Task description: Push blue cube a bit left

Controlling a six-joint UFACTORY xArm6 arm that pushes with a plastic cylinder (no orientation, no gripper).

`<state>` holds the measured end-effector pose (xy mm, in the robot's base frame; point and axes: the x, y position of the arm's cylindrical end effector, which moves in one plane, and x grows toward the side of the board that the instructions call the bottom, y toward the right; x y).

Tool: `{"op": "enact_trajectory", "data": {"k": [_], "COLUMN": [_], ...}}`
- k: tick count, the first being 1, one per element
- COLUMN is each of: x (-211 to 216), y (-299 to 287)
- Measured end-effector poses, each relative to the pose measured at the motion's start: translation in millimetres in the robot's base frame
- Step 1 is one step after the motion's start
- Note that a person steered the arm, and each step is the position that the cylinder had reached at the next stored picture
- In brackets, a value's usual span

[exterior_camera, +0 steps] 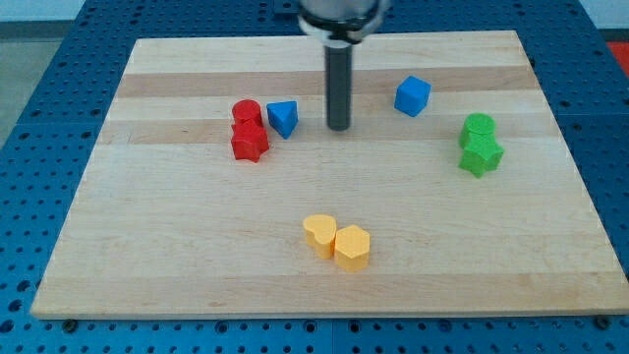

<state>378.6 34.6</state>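
My tip (339, 128) sits left of the blue cube (413, 95); no jaws here, nothing held, so I'd loop round its right face and nudge left gently.

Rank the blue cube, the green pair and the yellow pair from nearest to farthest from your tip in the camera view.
From my tip:
1. Blue cube, to the view's right, slightly toward the top.
2. Yellow pair, toward the view's bottom.
3. Green pair, far at the view's right.
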Motion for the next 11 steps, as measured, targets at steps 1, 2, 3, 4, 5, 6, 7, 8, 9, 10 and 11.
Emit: {"op": "enact_trajectory", "data": {"k": [1,2,3,4,5,6,7,8,9,10,11], "x": [0.2,0.9,-4.7,-19.7,-41.8,-59.0,-58.3,-52.4,-41.0,-30.1,-24.7], "y": [52.2,97.7,126.8,147.1,151.3,150.8,140.2,125.8,107.9,91.0,76.4]}}
